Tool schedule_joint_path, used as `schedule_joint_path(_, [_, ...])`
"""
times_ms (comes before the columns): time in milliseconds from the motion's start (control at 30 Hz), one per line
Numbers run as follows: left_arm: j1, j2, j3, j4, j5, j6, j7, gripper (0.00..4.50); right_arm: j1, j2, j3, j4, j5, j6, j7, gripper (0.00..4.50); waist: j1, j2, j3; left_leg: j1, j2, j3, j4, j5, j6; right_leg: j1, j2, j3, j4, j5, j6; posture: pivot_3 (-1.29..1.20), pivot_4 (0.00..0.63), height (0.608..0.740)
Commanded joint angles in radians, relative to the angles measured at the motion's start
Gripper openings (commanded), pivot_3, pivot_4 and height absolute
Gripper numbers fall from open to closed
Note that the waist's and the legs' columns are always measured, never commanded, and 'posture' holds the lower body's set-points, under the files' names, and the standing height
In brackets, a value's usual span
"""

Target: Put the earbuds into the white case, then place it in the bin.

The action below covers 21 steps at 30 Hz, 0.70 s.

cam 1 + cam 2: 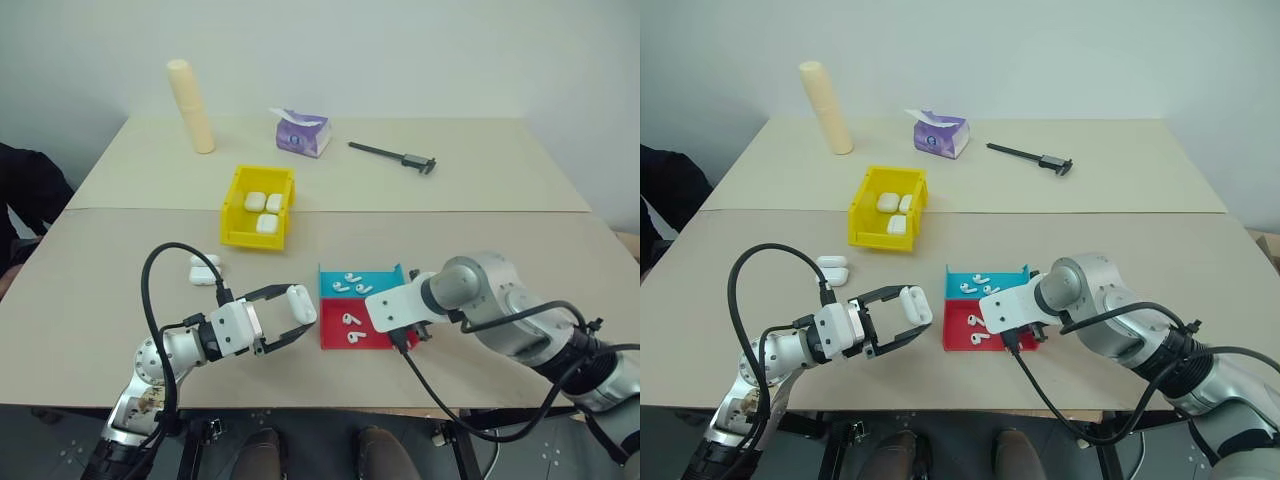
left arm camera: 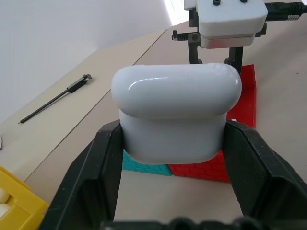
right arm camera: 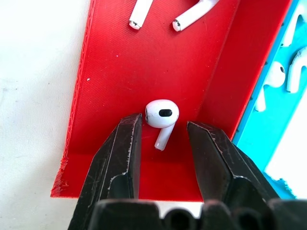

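Observation:
My left gripper (image 1: 293, 316) is shut on a white case (image 1: 301, 303), holding it above the table left of the trays; the left wrist view shows the case (image 2: 175, 115) clamped between both fingers. The right gripper (image 3: 164, 123) points down into the red tray (image 3: 120, 72), open, its fingers on either side of one earbud (image 3: 162, 115) lying on the tray floor. Two more earbuds (image 1: 354, 328) lie in the red tray and several (image 1: 350, 281) in the blue tray (image 1: 332, 288). The yellow bin (image 1: 250, 238) stands behind, with three white cases (image 1: 265, 210) inside.
Two more white cases (image 1: 205, 269) lie on the table left of the held one. At the back are a cream cylinder (image 1: 190, 106), a purple tissue pack (image 1: 302, 133) and a black caliper (image 1: 392, 155). A person's dark sleeve (image 1: 25, 195) is at the left edge.

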Motion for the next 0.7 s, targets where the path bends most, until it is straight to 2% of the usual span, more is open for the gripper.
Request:
schedule_joint_path(33, [0.0,0.004,-0.002,-0.017,0.0,-0.033,0.009,2.77,0.012,0.004,-0.028,0.0,-0.019,-0.032,0.008,1.96,0.0,0.0,0.0,0.0,0.0,0.0,0.0,0.0,0.0,0.0,0.0,0.0,0.0,0.0,0.0,0.0,0.15,0.74])
schedule_joint_path(100, [0.0,0.005,-0.003,-0.017,0.001,-0.032,0.01,2.77,0.018,0.005,-0.033,0.001,-0.023,-0.04,0.009,1.96,0.0,0.0,0.0,0.0,0.0,0.0,0.0,0.0,0.0,0.0,0.0,0.0,0.0,0.0,0.0,0.0,0.15,0.74])
schedule_joint_path(167, [-0.001,0.006,-0.004,-0.017,0.0,-0.03,0.01,2.77,0.027,0.005,-0.039,-0.003,-0.026,-0.048,0.01,1.59,0.0,0.0,0.0,0.0,0.0,0.0,0.0,0.0,0.0,0.0,0.0,0.0,0.0,0.0,0.0,0.0,0.15,0.74])
schedule_joint_path(700, [-0.009,0.003,-0.012,-0.005,0.011,-0.043,0.014,2.77,0.067,0.01,-0.087,0.011,-0.035,-0.208,0.001,1.59,0.0,0.0,0.0,0.0,0.0,0.002,0.0,0.0,0.0,0.0,0.0,0.0,0.0,0.0,0.0,0.0,0.15,0.74])
